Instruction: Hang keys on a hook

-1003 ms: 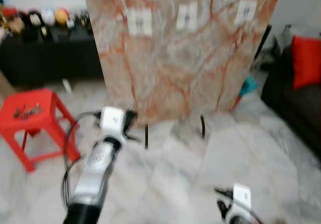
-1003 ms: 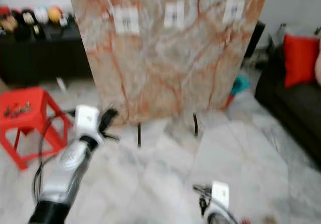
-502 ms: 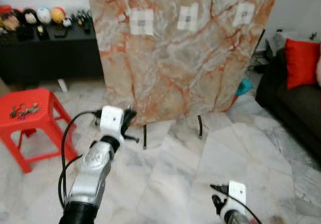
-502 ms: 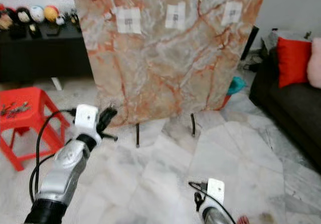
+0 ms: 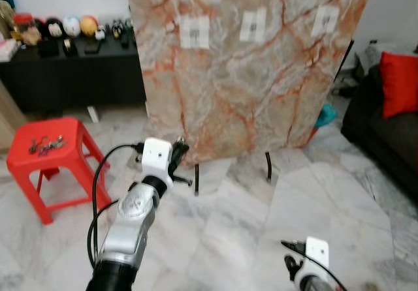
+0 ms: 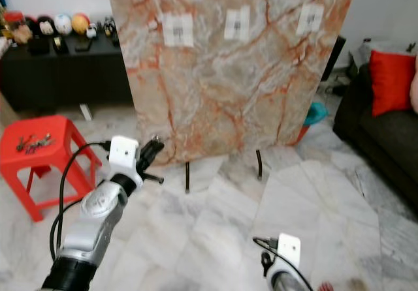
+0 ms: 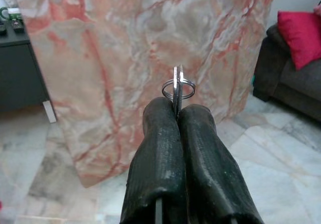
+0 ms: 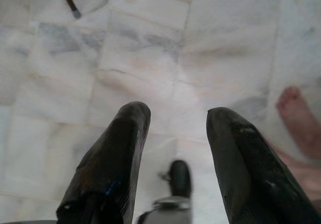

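My left gripper [image 7: 176, 109] is shut on a silver key ring [image 7: 178, 87], which sticks out just past the fingertips. In the eye views the left gripper [image 5: 176, 154] is raised in front of the lower left part of a tall marble-patterned board [image 5: 248, 82]. The board carries three white hook patches near its top: left [image 5: 194, 31], middle [image 5: 253, 25] and right [image 5: 325, 20]. My right gripper [image 8: 178, 117] hangs low over the floor, open, with nothing between its fingers.
A red stool [image 5: 49, 155] at the left holds another bunch of keys [image 5: 44, 145]. A black cabinet [image 5: 72, 76] with small figures stands behind it. A dark sofa with a red cushion [image 5: 398, 82] is at the right. The board rests on black legs [image 5: 268, 167]. A person's bare foot [image 8: 293, 108] is near my right gripper.
The whole picture has shifted and sharpened as the camera moved. My left gripper stays shut on the key ring before the board; the right arm still hangs low.
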Controlling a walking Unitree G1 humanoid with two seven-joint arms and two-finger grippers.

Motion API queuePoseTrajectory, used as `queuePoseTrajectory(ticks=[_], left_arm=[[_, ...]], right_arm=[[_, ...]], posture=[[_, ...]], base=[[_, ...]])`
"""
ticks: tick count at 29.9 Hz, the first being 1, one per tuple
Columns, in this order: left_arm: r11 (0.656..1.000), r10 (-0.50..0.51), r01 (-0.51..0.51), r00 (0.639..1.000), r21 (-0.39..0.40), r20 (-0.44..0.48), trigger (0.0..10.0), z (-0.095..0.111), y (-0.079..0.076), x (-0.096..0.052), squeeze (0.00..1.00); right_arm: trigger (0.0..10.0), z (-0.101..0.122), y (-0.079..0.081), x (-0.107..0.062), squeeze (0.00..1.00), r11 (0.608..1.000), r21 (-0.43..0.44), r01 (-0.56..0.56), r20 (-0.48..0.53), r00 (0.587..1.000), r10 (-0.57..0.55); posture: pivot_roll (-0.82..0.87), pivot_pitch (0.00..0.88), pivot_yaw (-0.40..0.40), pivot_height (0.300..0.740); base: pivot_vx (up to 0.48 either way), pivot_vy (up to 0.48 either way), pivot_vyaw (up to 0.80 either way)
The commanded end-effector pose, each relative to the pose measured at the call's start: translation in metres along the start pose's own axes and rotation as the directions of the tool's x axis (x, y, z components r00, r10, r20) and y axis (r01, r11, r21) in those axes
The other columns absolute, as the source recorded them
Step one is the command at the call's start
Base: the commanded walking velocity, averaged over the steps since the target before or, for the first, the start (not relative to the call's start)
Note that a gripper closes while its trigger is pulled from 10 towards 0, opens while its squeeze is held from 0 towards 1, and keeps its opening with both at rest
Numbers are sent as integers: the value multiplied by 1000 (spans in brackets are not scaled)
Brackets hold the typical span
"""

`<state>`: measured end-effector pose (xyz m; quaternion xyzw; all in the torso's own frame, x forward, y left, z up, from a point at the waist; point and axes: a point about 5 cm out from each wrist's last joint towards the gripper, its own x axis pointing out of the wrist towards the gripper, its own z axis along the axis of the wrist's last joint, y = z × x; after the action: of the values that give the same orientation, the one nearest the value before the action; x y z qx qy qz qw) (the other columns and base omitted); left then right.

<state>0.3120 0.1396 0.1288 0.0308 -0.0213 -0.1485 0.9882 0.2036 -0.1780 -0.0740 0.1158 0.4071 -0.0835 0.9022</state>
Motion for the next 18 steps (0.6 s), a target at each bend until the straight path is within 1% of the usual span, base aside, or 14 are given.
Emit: queuePoseTrajectory(ticks=[1,7,12,18], left_arm=[[1000,-19,19,1000,-3,7,10000,3,-6,2,0],[1000,-30,30,1000,5,8,10000,3,-8,3,0],[999,-30,29,1000,25,9,10000,4,-8,3,0],[999,-38,38,999,19,19,10000,3,-11,2,0]], right_arm=[[10000,1,-8,-1,0,1000,-11,21,5,1000,-20],[10000,1,-7,-1,0,1000,-15,17,3,1000,-17],[10000,1,-5,0,0,1000,-17,14,3,1000,-14],[10000,2,-3,0,0,1000,-21,12,7,1000,-12]], posture=[[85,0,-68,740],[87,0,-67,740],[89,0,-70,740],[89,0,-71,740]], base=[[0,416,0],[0,354,0],[0,0,0],[0,0,0]])
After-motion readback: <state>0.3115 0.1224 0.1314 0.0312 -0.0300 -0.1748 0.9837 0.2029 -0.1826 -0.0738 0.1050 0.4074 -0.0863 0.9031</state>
